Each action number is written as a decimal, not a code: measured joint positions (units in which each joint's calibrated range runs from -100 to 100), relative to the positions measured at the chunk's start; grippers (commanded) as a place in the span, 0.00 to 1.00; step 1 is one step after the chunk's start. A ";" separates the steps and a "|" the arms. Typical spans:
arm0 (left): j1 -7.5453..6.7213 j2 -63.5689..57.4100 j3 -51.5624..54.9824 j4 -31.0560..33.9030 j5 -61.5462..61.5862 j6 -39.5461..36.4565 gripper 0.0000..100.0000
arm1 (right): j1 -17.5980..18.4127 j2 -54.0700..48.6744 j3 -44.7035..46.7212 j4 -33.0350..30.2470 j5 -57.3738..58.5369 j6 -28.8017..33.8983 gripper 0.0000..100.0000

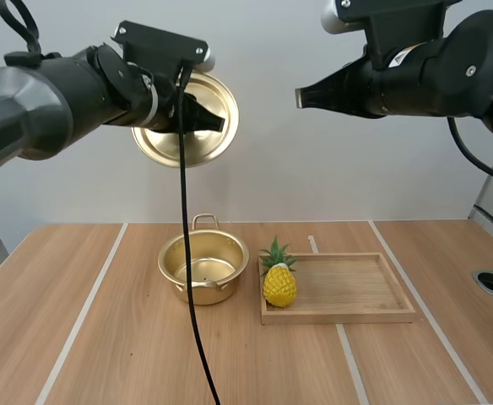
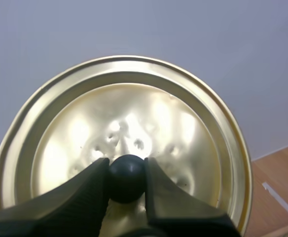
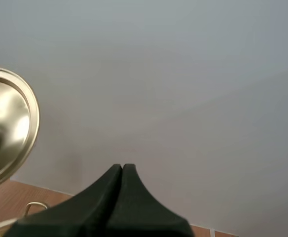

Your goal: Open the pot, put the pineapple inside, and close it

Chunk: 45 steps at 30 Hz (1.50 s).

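A: What is the lid [image 2: 134,113] made of?
B: Thin golden metal, glossy. Its middle is dimpled and dented, its rim smooth. The knob [image 2: 126,180] is black, smooth and faintly shiny, plastic by the look.
A: The pot [image 1: 203,268]?
B: The same bright golden metal, polished inside.
A: And the left claw [image 2: 126,167]?
B: Matt black, its fingers [image 2: 92,192] ribbed on the inner faces. The right claw [image 3: 122,170] is matt black too, smooth outside.
A: Lower middle of the high view?
B: A tray [image 1: 348,287] of pale matt wood and a bumpy yellow pineapple [image 1: 279,285], plastic-looking. The tabletop [image 1: 103,337] is smooth wood-grain.
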State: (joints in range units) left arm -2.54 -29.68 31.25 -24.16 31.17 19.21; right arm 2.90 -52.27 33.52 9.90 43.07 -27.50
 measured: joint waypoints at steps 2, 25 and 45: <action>0.00 -1.67 -1.76 -0.75 -0.21 -0.09 0.00 | 0.00 0.00 0.00 0.00 0.66 0.00 0.00; 1.09 -20.32 -8.11 -2.08 -15.77 -3.16 0.00 | 0.00 0.00 0.00 0.00 2.55 0.00 0.00; 4.48 -24.79 -9.90 -2.12 -13.90 -10.06 0.00 | 0.00 0.00 0.00 2.51 4.90 0.00 0.00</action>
State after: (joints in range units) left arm 1.94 -54.47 21.36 -26.28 17.27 9.15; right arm 2.90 -52.27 33.52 12.41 47.98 -27.50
